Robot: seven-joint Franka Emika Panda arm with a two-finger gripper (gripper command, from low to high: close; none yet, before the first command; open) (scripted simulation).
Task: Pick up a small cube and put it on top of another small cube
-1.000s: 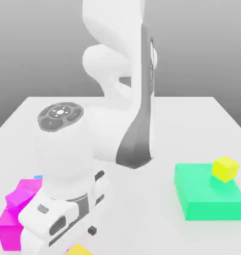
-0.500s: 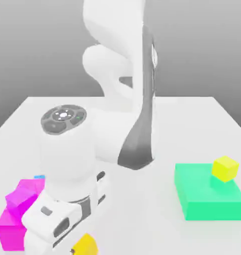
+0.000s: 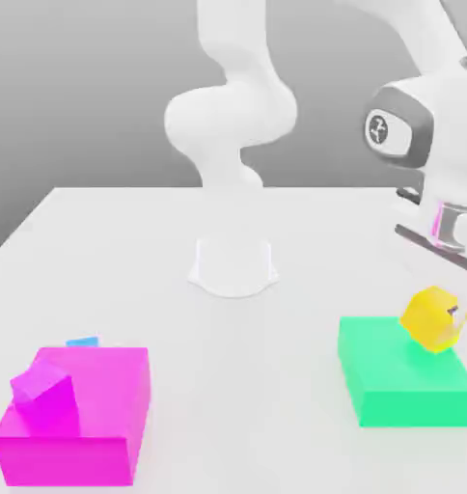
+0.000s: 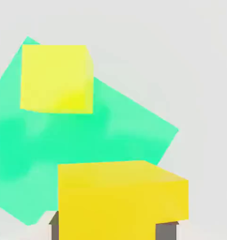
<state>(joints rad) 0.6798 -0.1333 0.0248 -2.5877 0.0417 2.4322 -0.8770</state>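
Golden-yellow, the small cube (image 3: pixel 431 318) sat pinched in your gripper (image 3: pixel 448 315), whose fingers (image 4: pixel 167 229) were drawn in tight against its sides; it hung in the air above the green block (image 3: pixel 401 381), touching nothing else. In the hand view you could see the same cube (image 4: pixel 122 199) close beneath the camera, with the pale cube (image 4: pixel 56 78) resting on the green block (image 4: pixel 115 140) further below and off to one side of it, well apart from the held one.

Your arm (image 3: pixel 233 125) rose from its base at the middle of the table (image 3: pixel 179 241), bent over high and came down at the exterior view's right, the hand pointing roughly downward over the green block.

You had two small yellow cubes, one golden and one pale. You had two big flat blocks, one green and one magenta (image 3: pixel 78 415). A single purple cube (image 3: pixel 42 386) lay on the magenta block, far from the gripper, and a small blue piece (image 3: pixel 81 342) showed just behind that block.
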